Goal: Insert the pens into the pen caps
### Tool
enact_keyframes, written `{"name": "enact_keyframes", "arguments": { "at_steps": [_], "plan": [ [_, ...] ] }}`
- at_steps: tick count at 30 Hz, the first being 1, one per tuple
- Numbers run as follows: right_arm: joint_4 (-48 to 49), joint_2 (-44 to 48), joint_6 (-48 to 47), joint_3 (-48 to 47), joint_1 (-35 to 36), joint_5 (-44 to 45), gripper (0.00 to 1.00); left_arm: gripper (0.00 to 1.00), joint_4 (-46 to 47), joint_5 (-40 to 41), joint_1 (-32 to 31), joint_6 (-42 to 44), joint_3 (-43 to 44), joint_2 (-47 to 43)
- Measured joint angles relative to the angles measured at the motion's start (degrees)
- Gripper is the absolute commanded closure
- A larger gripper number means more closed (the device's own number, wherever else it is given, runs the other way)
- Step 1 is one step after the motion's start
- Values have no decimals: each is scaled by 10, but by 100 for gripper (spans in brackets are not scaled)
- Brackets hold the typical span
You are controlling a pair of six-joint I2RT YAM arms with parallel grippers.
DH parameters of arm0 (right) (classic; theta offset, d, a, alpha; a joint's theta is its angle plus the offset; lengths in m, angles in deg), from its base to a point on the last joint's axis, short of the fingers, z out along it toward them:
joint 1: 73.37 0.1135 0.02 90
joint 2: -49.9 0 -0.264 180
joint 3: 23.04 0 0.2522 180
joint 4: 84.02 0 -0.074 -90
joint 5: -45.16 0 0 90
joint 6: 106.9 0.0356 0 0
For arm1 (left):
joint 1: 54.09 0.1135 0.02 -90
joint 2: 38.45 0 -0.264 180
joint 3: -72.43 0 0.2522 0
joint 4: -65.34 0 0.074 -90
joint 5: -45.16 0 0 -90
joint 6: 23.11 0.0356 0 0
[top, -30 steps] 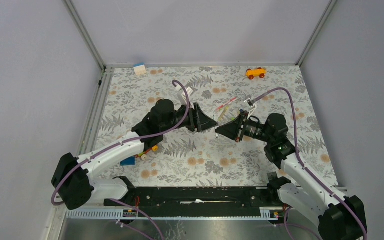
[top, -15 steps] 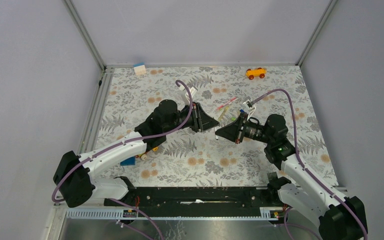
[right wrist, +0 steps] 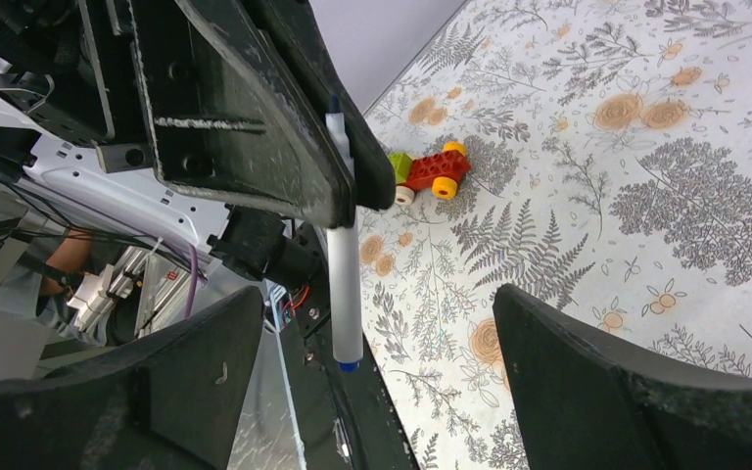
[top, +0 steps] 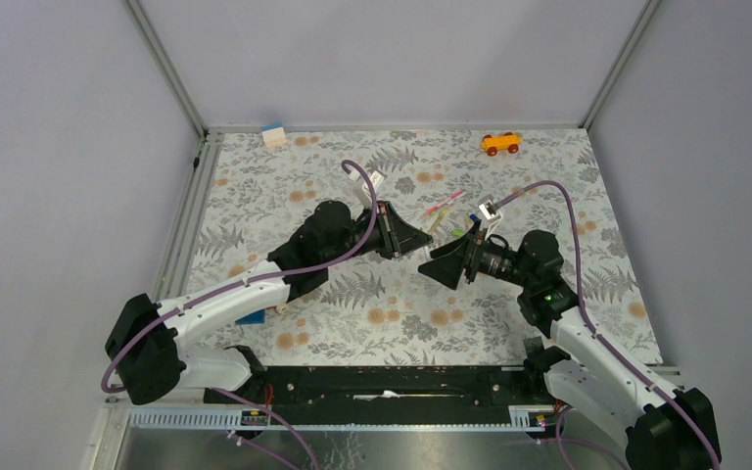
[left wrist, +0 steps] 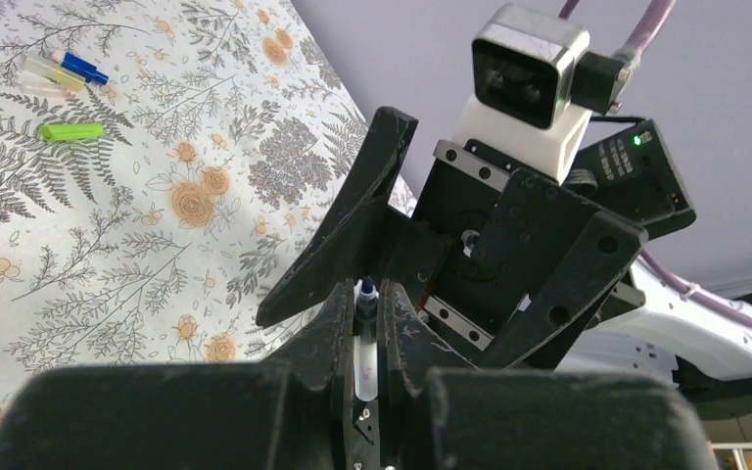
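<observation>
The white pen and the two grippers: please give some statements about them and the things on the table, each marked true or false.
1. The left gripper is shut on the white pen. True.
2. The right gripper is shut on a pen cap. False: its jaws stand wide open, holding nothing.
3. The lime green cap lies on the table. True.
4. The orange toy car stands between the grippers. False: it stands at the table's far edge.

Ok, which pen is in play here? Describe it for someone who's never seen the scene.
Over the middle of the floral table, the left gripper faces the right gripper. The left one is shut on a white pen with a blue end. Unlike the other pens lying on the table beyond, it is held in the air.
</observation>
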Motion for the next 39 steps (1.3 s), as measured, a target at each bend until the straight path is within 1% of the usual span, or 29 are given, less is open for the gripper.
{"name": "enact_keyframes", "arguments": {
  "at_steps": [2,4,7,13,18,22,27,30,33,35,39],
  "plan": [
    [6,0,6,7,0,2,8,100,11,8,0,-11,-7,0],
    [10,0,10,11,0,3,12,100,18,16,0,-23,-14,0],
    [20,0,18,15,0,5,20,100,32,28,0,-39,-24,0],
    [46,3,35,20,0,19,39,100,55,39,0,-65,-31,0],
    [60,3,45,24,0,31,50,100,65,44,-1,-76,-34,0],
    [72,3,52,26,0,37,57,100,66,48,-3,-79,-34,0],
    [85,-3,59,27,0,44,69,100,66,55,-4,-82,-35,0],
    [89,-5,61,27,1,44,69,100,66,61,-5,-82,-35,0],
    [90,-8,61,27,1,45,62,100,66,67,-6,-83,-38,0],
    [89,-11,61,27,1,45,59,100,67,70,-6,-83,-40,0],
    [88,-14,61,27,2,45,62,100,68,76,-8,-87,-42,0]
  ]
}}
